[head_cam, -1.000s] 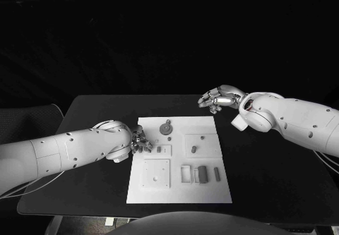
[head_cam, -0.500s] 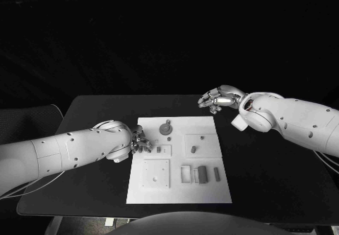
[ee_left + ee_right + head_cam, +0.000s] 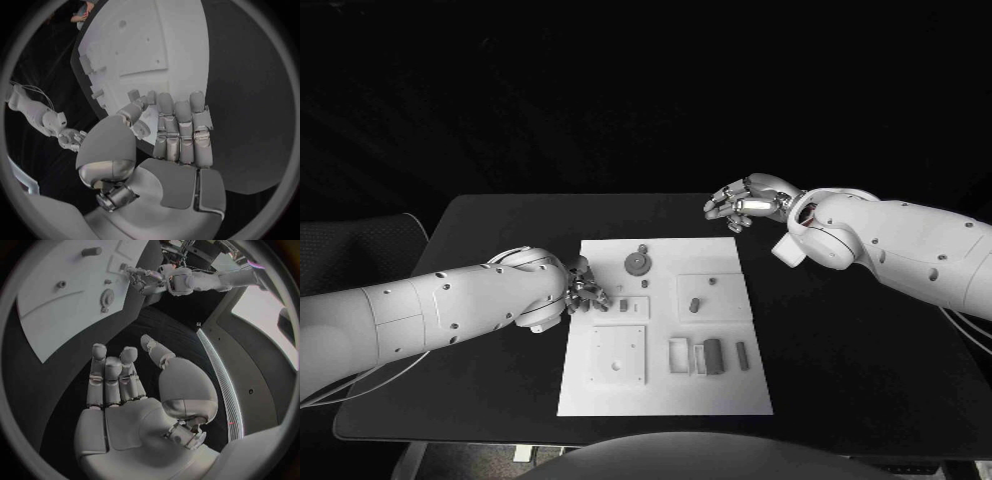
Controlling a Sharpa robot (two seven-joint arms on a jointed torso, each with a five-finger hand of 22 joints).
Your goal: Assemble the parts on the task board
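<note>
Resting at left hand (image 3: 584,290) fingertips, task board (image 3: 664,390) left edge

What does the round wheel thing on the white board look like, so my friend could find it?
Find the white task board in the middle of the black table. Look at its far end, near the left hand. There lies the grey round gear-like disc with a short stem pointing away; it is the largest flat round part, the others including small round ones and cylinders.

Left hand (image 3: 584,290) at board's (image 3: 668,385) left edge, fingertips over small part (image 3: 626,305). Right hand (image 3: 751,201) beyond far corner.
</note>
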